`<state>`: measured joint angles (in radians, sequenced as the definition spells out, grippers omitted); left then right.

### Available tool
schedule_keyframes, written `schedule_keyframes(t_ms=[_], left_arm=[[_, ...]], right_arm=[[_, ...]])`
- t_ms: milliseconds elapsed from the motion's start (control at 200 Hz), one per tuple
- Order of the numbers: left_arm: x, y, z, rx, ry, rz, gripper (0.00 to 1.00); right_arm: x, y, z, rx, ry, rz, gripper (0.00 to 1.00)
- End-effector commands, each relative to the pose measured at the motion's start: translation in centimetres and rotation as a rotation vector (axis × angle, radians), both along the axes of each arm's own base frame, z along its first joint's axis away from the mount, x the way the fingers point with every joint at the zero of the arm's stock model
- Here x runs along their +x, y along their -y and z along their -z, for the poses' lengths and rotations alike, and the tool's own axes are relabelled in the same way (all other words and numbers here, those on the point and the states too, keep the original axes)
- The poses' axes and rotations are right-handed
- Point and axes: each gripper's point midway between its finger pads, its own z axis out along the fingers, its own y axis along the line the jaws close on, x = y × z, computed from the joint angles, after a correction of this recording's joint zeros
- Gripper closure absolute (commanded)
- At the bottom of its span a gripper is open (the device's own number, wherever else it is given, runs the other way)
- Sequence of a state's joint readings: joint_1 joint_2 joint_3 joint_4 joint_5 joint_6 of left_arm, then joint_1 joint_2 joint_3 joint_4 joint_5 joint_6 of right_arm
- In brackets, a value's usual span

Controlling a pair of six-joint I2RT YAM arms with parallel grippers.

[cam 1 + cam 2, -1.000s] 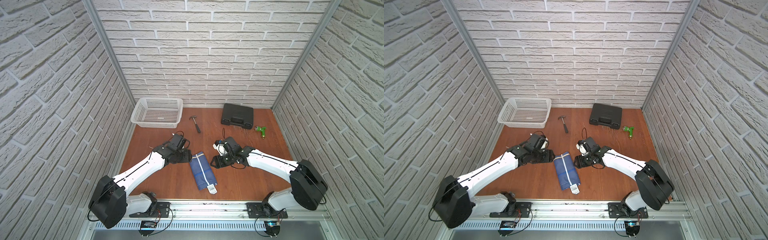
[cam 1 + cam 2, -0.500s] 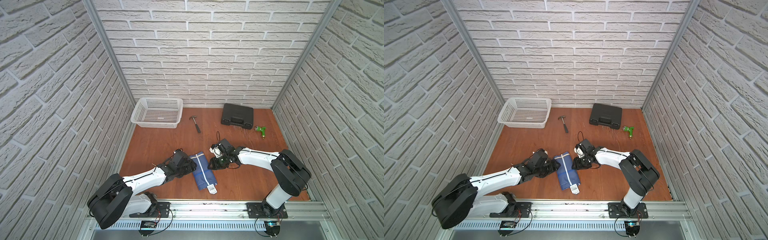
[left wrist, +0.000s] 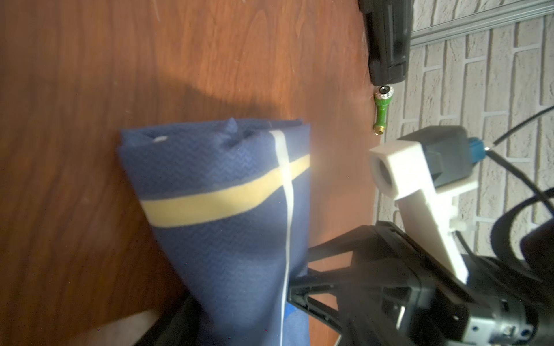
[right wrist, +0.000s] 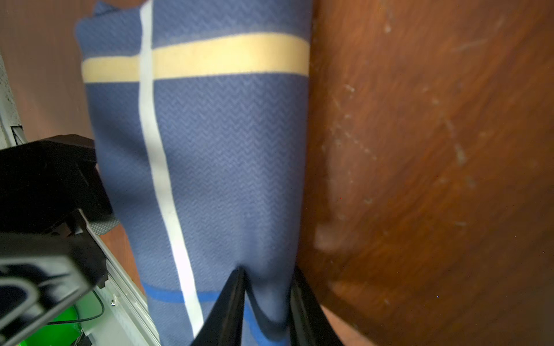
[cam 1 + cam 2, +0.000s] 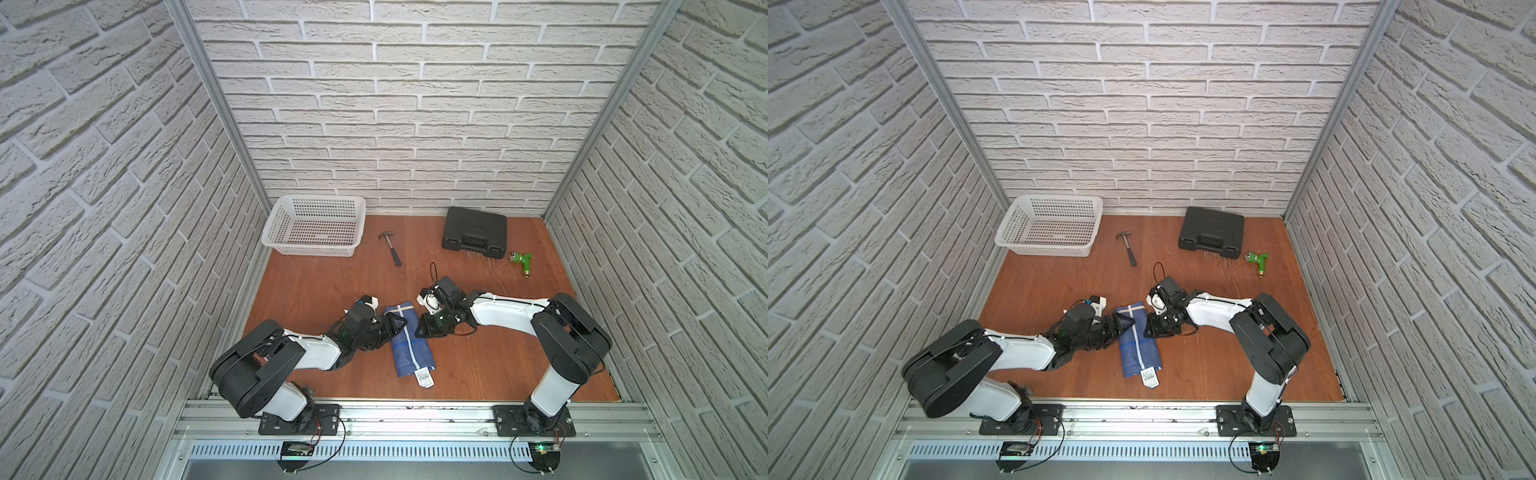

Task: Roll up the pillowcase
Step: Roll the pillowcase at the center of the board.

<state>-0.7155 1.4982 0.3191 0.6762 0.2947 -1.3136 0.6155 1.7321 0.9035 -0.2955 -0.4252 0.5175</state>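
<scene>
Pillowcase (image 5: 409,345) lies on the table (image 5: 478,365), front-centre, as a long narrow navy bundle w/ rounded sides. That looks like a roll mostly formed, though I can't tell roll from flat fold. Its far end carries the yellow stripe (image 4: 209,57). The near end has the tag (image 5: 424,377) sticking out onto the wood.

Right gripper (image 4: 268,275) is at the bundle's right edge, approx. mid-length. Its fingers (image 4: 230,299) are closing on a puckered bit of cloth, prob. to stop the layers springing loose on that side.

Left gripper (image 5: 397,326) sits opposite, at the left edge, jaws spread wide over the cloth. No pinch shows, so it seems only to bracket the bundle. W/ one arm each side the cloth is penned btwn them and can't slide sideways. The tag end is free, so that's prob. where unrolling would start.

Basket (image 5: 320,198), hammer (image 5: 390,248), case (image 5: 473,230) and nozzle (image 5: 521,264) all sit well apart by the back wall, out of the arms' way.
</scene>
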Motion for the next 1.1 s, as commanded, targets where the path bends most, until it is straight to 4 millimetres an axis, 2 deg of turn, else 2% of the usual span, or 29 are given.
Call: schedule_keyframes(t_ms=[0, 135, 210, 325, 465, 580, 685, 790, 1000, 1095], left_arm=[[-3.9, -2.6, 5.6, 0.103, -0.211, 0.039, 0.28], [-4.6, -4.0, 6.2, 0.157, -0.252, 0.08, 0.3], [-4.2, -3.9, 5.8, 0.166, -0.237, 0.111, 0.3], [-3.3, -2.6, 5.6, 0.156, -0.23, 0.163, 0.31], [-1.7, -1.5, 5.5, 0.133, -0.188, 0.141, 0.33], [-1.0, 0.2, 5.3, 0.108, -0.159, 0.164, 0.34], [-2.0, 1.3, 6.1, 0.113, -0.203, 0.213, 0.35], [-3.8, 0.3, 7.2, 0.126, -0.252, 0.207, 0.37], [-5.8, -0.6, 6.5, 0.177, -0.295, 0.283, 0.38], [-6.2, -0.8, 6.2, 0.181, -0.3, 0.296, 0.39]], right_arm=[[-0.5, 2.0, 2.3, -0.103, -0.032, 0.017, 0.74], [-0.4, 2.5, 2.3, -0.117, -0.031, 0.027, 0.77], [-0.4, 2.4, 2.4, -0.114, -0.034, 0.027, 0.77], [-0.4, 2.2, 2.4, -0.109, -0.04, 0.027, 0.77], [-0.5, 2.4, 2.5, -0.112, -0.045, 0.031, 0.77], [-0.5, 2.3, 2.7, -0.114, -0.049, 0.034, 0.78], [-0.3, 2.7, 2.8, -0.119, -0.052, 0.052, 0.78], [0.0, 3.6, 2.8, -0.124, -0.053, 0.091, 0.78], [0.3, 4.5, 3.0, -0.141, -0.053, 0.126, 0.8], [0.2, 4.8, 3.2, -0.149, -0.062, 0.136, 0.85]])
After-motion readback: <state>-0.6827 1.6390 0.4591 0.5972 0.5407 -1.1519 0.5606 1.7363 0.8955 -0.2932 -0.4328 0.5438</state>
